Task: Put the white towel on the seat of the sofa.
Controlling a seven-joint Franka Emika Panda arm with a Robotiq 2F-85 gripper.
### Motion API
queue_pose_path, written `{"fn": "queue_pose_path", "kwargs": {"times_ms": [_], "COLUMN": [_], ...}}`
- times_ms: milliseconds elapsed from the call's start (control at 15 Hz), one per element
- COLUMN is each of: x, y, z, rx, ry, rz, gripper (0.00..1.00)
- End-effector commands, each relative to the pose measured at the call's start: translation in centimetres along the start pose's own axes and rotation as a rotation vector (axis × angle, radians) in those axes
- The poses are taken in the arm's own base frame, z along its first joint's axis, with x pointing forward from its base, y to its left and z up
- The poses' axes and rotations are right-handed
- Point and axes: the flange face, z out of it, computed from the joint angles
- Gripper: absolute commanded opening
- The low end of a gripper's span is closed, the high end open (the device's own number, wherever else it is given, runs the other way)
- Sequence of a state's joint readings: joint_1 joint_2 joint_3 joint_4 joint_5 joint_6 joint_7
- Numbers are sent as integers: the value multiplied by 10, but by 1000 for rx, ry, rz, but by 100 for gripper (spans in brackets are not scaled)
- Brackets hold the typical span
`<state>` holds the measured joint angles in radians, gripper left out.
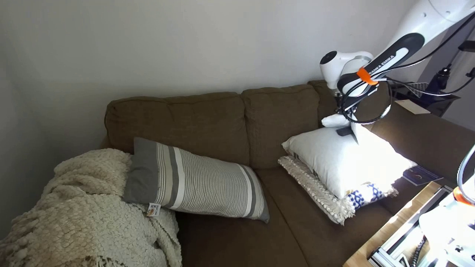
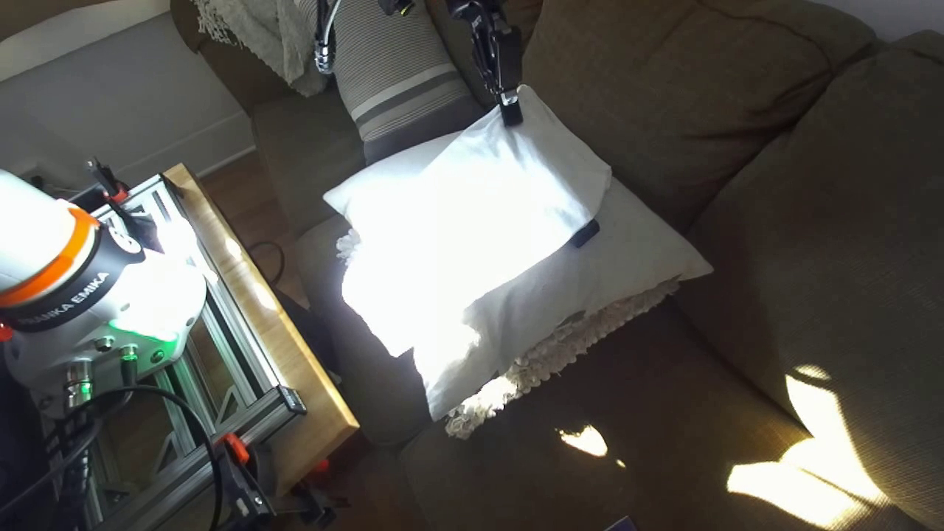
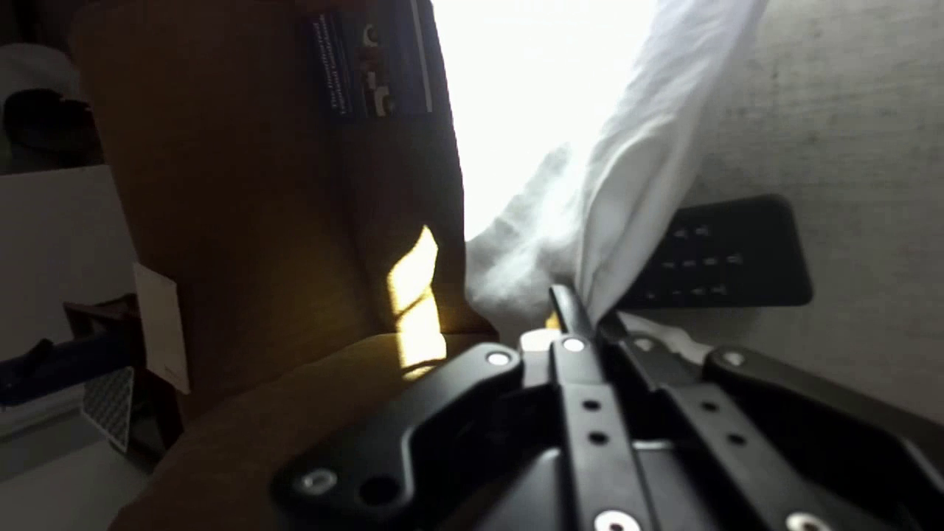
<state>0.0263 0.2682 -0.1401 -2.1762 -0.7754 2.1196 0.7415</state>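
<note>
1. I had the jaws closed on the towel (image 2: 516, 184); the wrist view showed a fold of its cloth running in between them.
2. The towel was up over the pillow (image 1: 319, 152), draped across it, with the pinched part raised in a peak beneath the jaws.
3. Strong light bleached much of the cloth in my views, so I could not trace all of its edge against the pillow.
4. A remote (image 3: 726, 251) lay on the pillow just beside the towel, its buttons showing in the wrist view; in an exterior view the cloth hid part of it.
5. The pillow rested on a fringed cushion (image 1: 317, 191), and that cushion on the seat (image 1: 237, 241) of the sofa (image 1: 278, 115).
6. In both exterior views I saw a striped cushion (image 1: 207, 181) on the sofa and a blanket (image 1: 81, 218) heaped at the end, the two touching.
7. A booklet (image 1: 419, 175) lay on the sofa near the pillow, and a card (image 1: 412, 106) up on the sofa's edge.
8. My arm (image 1: 393, 59) reached out over the sofa; its base (image 2: 147, 287) stood on the table (image 2: 295, 361), just beside the sofa.
</note>
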Motion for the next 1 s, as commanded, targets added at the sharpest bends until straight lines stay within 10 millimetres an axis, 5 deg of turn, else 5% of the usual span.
{"fn": "queue_pose_path", "kwargs": {"times_ms": [0,200,267,400,600,933], "x": [-18,-25,-8,-14,-4,14], "y": [91,171,137,175,184,246], "z": [11,30,24,33,41,89], "rx": [-29,-7,-25,-19,-5,-161], "ry": [5,-56,-30,-51,-63,-126], "rz": [171,326,255,320,340,150], "gripper": [1,1,3,3,1,1]}}
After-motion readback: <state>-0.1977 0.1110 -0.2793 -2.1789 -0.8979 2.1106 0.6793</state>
